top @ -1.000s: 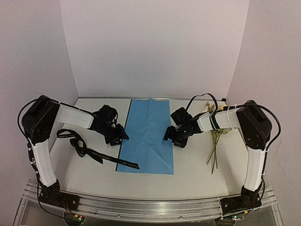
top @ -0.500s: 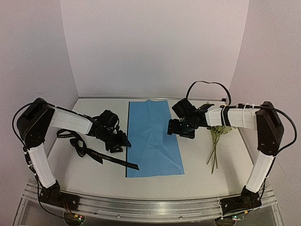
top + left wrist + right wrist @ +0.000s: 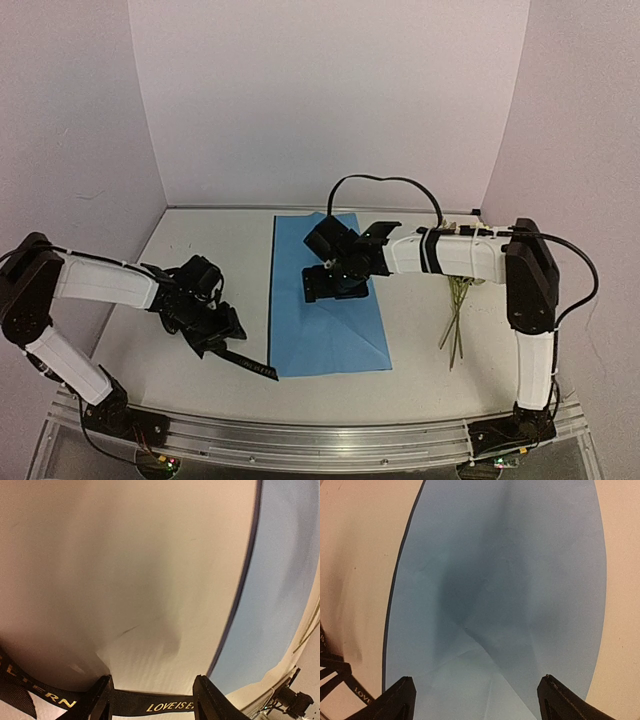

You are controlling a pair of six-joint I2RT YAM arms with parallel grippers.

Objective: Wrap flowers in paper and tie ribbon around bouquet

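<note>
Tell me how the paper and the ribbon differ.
The paper is a broad light blue sheet; the ribbon is a narrow black strip with gold lettering. The paper lies mid-table beneath the open right gripper; the ribbon lies left of it, crossing between the fingers of the left gripper. Both are thin and not yet around the flowers.

The only readable writing is on the ribbon (image 3: 150, 706). In the left wrist view, gold capitals on its black band read "LOVEISE" on the stretch lying between the fingers (image 3: 101, 700) of the left gripper (image 3: 152, 692); the lettering is cut off where the band meets the right-hand finger. Further left, on a slanting stretch of the same band at the near left corner, the letters "LTERN" show, their start hidden. In the right wrist view, small gold letters on the ribbon at the near left edge seem to begin "LOVE". From the top view the lettering is too small to read.
</note>
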